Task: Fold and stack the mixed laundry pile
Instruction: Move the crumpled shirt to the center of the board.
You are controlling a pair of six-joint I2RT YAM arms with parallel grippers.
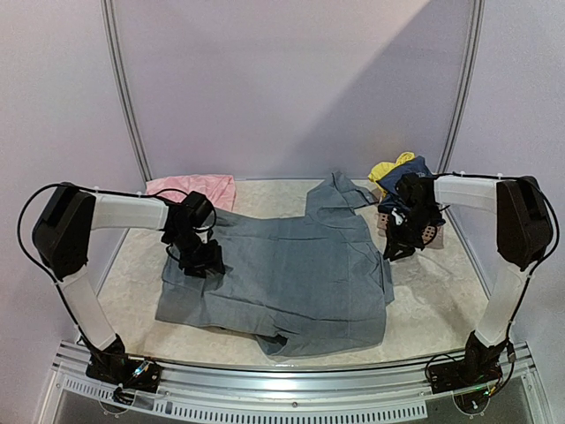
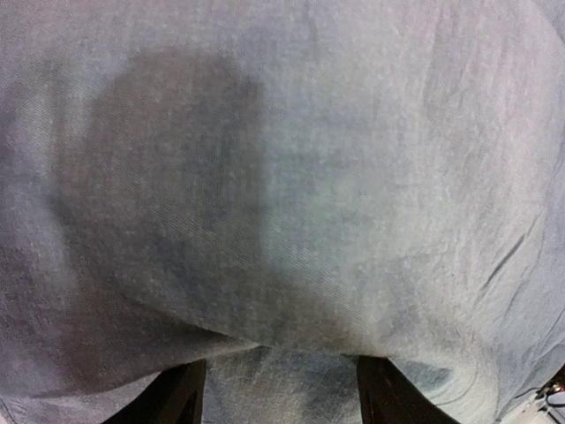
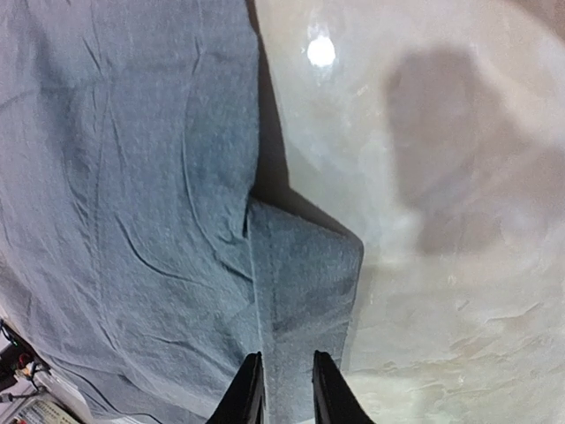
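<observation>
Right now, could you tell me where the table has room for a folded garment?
Bare table lies right of the grey shirt and at the near-left corner. Far right is crowded by the laundry pile, far left by a pink cloth.

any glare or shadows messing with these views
Right wrist: a bright glare spot and a soft dark shadow on the table, right of the grey shirt. Left wrist: a rounded shadow on the shirt, very close up. Top external: a diagonal shadow across the back wall.

**Laundry.** Grey shirt (image 1: 291, 274) spread flat and wrinkled across the centre of the table (image 1: 441, 300), one sleeve angled toward the far right. Navy top (image 1: 388, 188) and yellow piece (image 1: 388, 168) heaped together at far right.
</observation>
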